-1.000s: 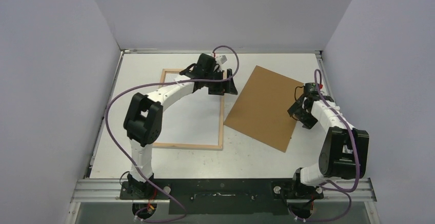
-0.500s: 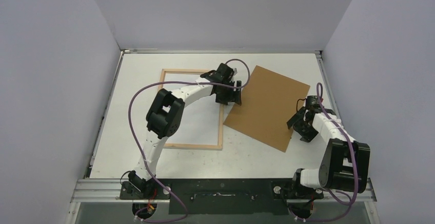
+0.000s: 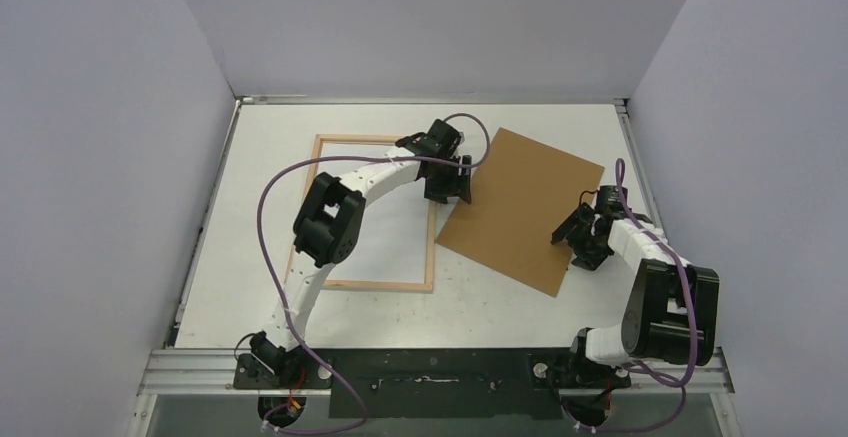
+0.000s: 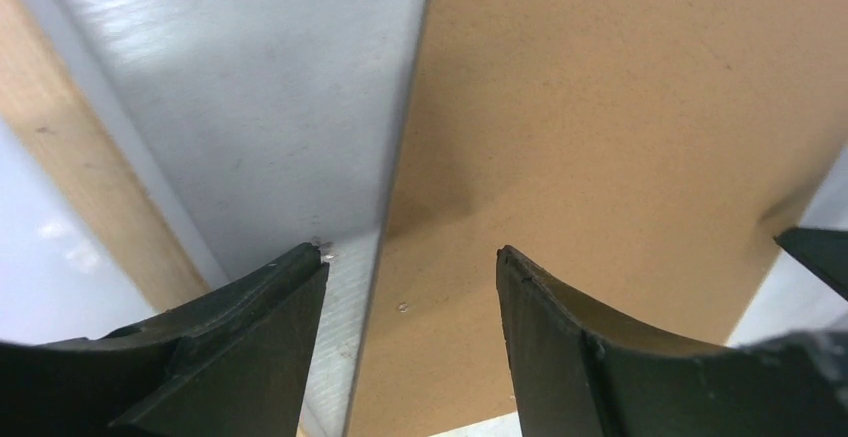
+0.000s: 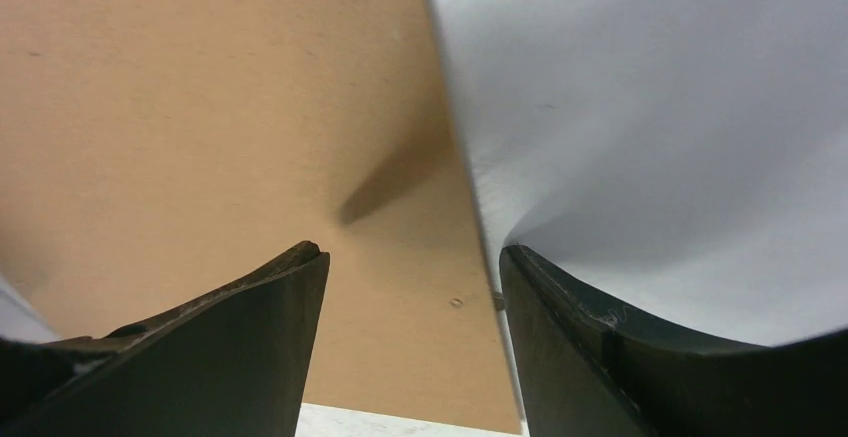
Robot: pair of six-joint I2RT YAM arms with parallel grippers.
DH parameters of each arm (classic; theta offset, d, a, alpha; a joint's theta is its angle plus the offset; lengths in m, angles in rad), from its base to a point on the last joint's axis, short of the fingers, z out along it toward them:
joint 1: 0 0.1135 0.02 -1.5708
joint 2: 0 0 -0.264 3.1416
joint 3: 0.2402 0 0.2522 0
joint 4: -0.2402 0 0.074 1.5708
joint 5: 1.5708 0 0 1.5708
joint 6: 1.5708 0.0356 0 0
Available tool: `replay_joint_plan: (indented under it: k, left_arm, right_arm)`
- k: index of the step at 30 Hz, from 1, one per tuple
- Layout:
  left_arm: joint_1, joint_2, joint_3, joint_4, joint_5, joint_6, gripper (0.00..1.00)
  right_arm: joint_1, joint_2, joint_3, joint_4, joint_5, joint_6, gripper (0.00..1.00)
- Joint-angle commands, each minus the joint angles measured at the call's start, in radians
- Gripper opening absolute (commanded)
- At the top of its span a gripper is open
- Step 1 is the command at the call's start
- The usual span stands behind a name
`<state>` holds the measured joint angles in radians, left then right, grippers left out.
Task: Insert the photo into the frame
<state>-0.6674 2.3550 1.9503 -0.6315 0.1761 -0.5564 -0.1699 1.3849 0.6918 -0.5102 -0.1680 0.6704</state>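
The frame [image 3: 365, 284] lies wood side up at the left of the table. Its wooden rail also shows in the left wrist view [image 4: 90, 187]. The area inside it is plain white. I cannot tell whether that is the photo's back, and no dark picture shows anywhere. A brown backing board [image 3: 520, 207] lies tilted to the right of the frame. My left gripper [image 3: 450, 195] is open and low over the board's left edge [image 4: 412, 257], with one finger on each side of it. My right gripper [image 3: 572, 247] is open astride the board's right edge [image 5: 412, 252].
A narrow strip of white table [image 4: 270, 107] separates the frame from the board [image 4: 600, 107]. White table [image 5: 650, 87] lies to the right of the board [image 5: 200, 87]. Grey walls enclose the table on three sides. A metal rail [image 3: 440, 367] runs along the near edge.
My left gripper moved from the frame's top right corner to the board's left edge. My right gripper moved left onto the board's right edge. The frame and board have not moved.
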Motion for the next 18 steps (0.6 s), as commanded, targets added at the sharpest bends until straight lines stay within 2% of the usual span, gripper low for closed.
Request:
replay_joint_plan:
  k: [1,4,7,10,18]
  left_arm:
    - [-0.005,0.070,0.015,-0.041,0.177,0.004,0.60]
    - [-0.005,0.079,0.027,-0.044,0.257,0.013,0.58]
    - [-0.004,0.079,0.056,-0.051,0.328,0.025,0.50]
    - [-0.006,0.044,0.078,-0.031,0.364,0.027,0.47]
    - [-0.007,-0.032,0.103,0.033,0.457,0.015,0.45]
  right_arm:
    - [-0.005,0.061,-0.042,0.105,-0.119,0.001,0.65]
    - [-0.006,0.079,-0.043,0.124,-0.152,-0.004,0.64]
    - [-0.006,0.080,-0.044,0.140,-0.182,-0.006,0.64]
    - [-0.006,0.062,-0.043,0.135,-0.191,-0.007,0.63]
    - [-0.005,-0.019,-0.025,0.086,-0.155,-0.009,0.63]
